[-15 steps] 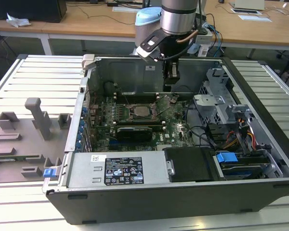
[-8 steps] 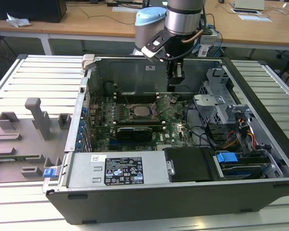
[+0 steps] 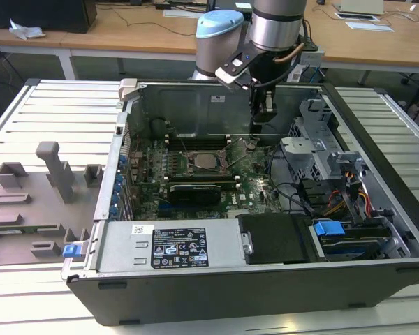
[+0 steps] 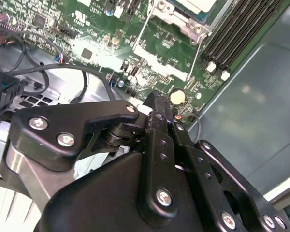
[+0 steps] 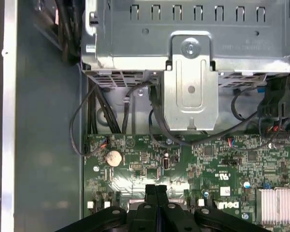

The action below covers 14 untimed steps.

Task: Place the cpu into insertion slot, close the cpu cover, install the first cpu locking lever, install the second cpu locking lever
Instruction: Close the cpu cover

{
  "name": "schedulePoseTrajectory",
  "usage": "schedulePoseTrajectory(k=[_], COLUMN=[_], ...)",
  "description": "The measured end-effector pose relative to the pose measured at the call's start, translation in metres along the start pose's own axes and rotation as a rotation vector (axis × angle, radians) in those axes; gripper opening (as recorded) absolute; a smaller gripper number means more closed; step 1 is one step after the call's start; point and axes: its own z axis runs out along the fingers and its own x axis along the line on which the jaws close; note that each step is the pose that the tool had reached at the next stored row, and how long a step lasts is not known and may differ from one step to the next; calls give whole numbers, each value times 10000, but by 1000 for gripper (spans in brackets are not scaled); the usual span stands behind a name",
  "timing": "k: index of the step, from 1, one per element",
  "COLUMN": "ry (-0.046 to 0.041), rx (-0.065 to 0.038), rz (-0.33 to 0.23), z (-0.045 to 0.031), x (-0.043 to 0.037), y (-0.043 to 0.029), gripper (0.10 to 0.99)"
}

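**A:** The gripper (image 3: 260, 117) is hanging inside the open case (image 3: 265, 286), close to its back wall. Its two fingers are pressing together with nothing between them.

**B:** Where is the cpu (image 3: 206, 162) lying from there?

**A:** Toward the exterior view's left and lower down. It is sitting in the insertion slot (image 3: 190, 166) near the middle of the green motherboard (image 3: 255, 188), silver top facing up.

**B:** So the slot is already holding its chip. Is the cpu cover (image 4: 178, 17) lying over it?

**A:** It appears to be lying flat around the chip, though that is a judgement. In the second wrist view a wire lever (image 4: 141, 37) and a second wire lever (image 4: 197, 53) are running out from two sides of the socket, their long axes pointing roughly toward the fingertips. They seem to be standing unlatched.

**B:** And what is under the gripper itself?

**A:** It is hovering over the board's edge, near the coin battery (image 5: 113, 157), apart from the socket and touching nothing.
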Motion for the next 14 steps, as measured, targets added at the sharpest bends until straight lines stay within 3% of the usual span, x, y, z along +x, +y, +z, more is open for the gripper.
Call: schedulePoseTrajectory(k=[2,6,12,13,14], ry=[0,0,1,0,-1], rx=[9,22,25,71,280], rz=[-1,0,0,-4,-4], z=[2,5,19,38,55], x=[0,0,0,1,1], y=[73,148,162,162,176], gripper=[106,106,106,106,106])
